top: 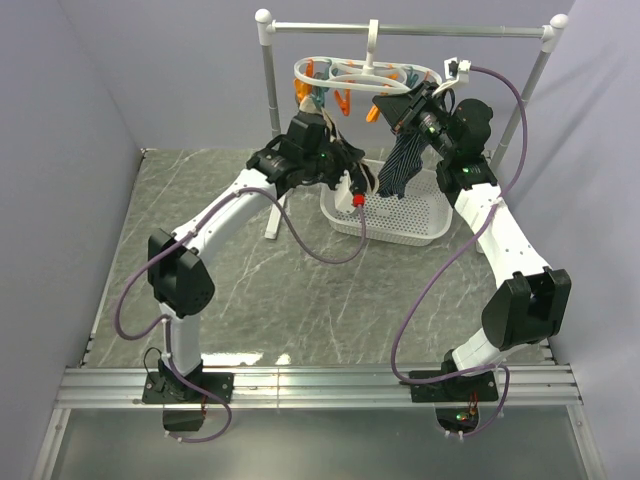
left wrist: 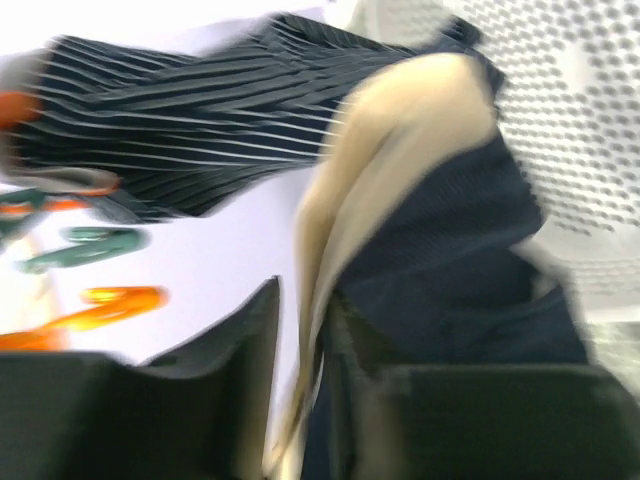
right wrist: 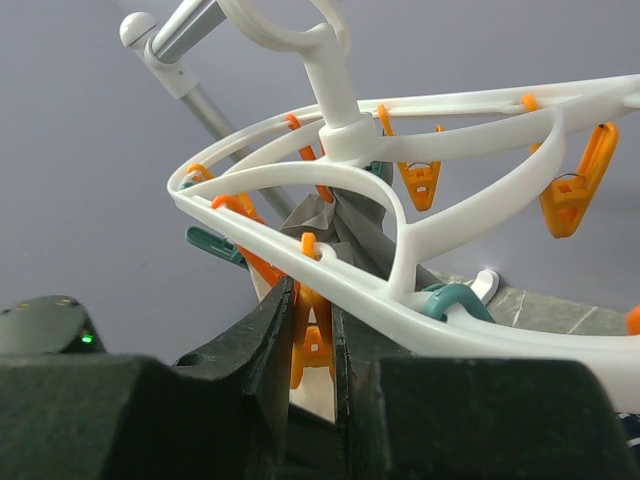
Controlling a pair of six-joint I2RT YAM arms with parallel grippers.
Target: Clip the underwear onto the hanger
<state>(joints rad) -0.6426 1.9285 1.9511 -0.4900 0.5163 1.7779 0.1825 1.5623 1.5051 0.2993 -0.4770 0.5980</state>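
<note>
The underwear (left wrist: 450, 230) is dark navy with a beige waistband (left wrist: 380, 150). My left gripper (left wrist: 305, 370) is slightly open around the waistband and holds the underwear up beside the basket, below the hanger; in the top view this gripper (top: 350, 180) is at the basket's left end. The white looped hanger (top: 368, 70) hangs by its hook from the rail, with orange and teal clothespins below it. In the right wrist view my right gripper (right wrist: 312, 300) is shut on an orange clothespin (right wrist: 312, 340) under the hanger's rim (right wrist: 450, 110). In the top view it (top: 390, 103) is at the hanger's right side.
A navy pinstriped cloth (top: 402, 165) hangs from the hanger over the white perforated basket (top: 420, 225) and also shows in the left wrist view (left wrist: 200, 120). A grey cloth (right wrist: 340, 215) hangs at the hanger's left end. The grey metal rail stand (top: 400, 30) spans the back.
</note>
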